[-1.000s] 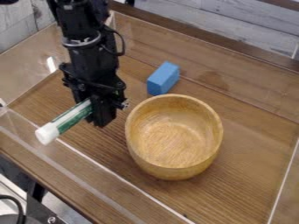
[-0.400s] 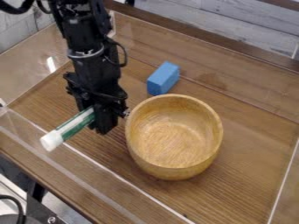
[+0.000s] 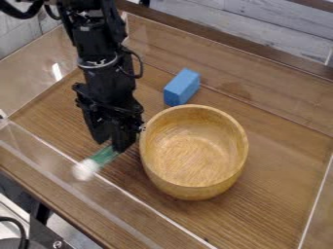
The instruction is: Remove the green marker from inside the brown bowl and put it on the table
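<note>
The green marker (image 3: pixel 92 163) shows as a blur just left of the brown bowl (image 3: pixel 196 152), low over the table (image 3: pixel 279 131). Its white end points to the front left and its green part lies under the fingers. My gripper (image 3: pixel 115 141) stands upright right above the marker, beside the bowl's left rim. The jaws are spread and no longer clamp the barrel. The bowl is upright and holds nothing.
A blue rectangular block (image 3: pixel 182 87) lies behind the bowl, to the right of the arm. Low clear acrylic walls (image 3: pixel 53 160) edge the tabletop, and the front-left wall runs close to the marker.
The gripper came down and slightly right with the marker, then its jaws spread. The marker has slipped lower toward the table and now looks blurred.
</note>
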{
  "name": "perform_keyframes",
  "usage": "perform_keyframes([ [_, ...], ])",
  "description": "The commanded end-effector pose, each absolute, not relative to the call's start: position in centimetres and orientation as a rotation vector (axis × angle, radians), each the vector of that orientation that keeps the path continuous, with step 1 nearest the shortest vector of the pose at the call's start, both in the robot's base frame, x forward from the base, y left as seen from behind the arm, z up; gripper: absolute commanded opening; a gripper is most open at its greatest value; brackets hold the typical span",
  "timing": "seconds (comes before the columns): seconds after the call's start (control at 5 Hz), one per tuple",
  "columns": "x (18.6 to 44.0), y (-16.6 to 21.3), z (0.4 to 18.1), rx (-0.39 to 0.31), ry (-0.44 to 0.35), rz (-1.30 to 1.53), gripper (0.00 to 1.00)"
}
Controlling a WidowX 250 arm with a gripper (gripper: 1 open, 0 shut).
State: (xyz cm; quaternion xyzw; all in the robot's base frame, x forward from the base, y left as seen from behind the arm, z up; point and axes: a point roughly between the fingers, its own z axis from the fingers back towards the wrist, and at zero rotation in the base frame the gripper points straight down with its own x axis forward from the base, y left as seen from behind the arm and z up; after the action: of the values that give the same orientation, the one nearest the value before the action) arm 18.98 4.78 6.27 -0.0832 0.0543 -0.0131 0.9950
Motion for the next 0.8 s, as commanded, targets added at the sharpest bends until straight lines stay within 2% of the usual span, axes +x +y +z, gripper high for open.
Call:
perform_keyframes([
  [0.0, 19.95, 5.10, 7.34, -0.148, 0.072, -0.036, 1.00],
  [0.6, 20.75, 4.21, 7.81, -0.163, 0.076, -0.052, 1.00],
])
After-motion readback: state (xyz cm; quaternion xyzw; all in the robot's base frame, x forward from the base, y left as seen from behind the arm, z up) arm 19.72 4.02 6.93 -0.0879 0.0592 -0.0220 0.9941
